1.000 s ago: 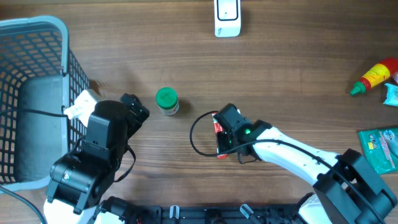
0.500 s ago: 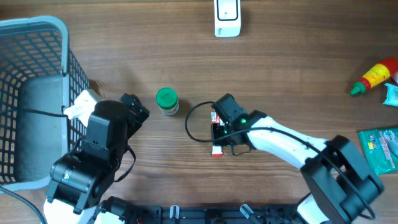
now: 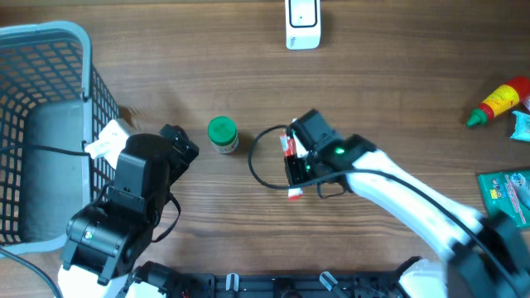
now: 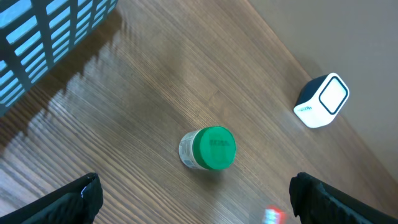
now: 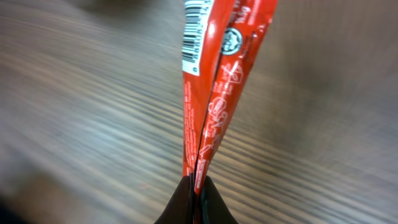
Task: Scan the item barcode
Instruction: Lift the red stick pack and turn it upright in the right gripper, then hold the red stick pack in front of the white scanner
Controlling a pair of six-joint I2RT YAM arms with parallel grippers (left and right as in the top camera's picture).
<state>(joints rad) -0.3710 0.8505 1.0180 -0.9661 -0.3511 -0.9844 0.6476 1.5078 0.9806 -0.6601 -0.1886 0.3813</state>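
Observation:
My right gripper is shut on the lower end of a thin red sachet, which stands up from the jaws with a white barcode label near its top. From overhead the right gripper and the red sachet are at mid-table. The white scanner stands at the far edge, well apart from them. My left gripper is open and holds nothing. It hovers near a green-capped jar, and the white scanner shows beyond it.
A blue-grey wire basket fills the left side. The green-capped jar stands between the two arms. At the right edge lie a red sauce bottle and a green packet.
The right gripper has closed on the red sachet and shifted slightly right and away with it. The left arm has not moved.

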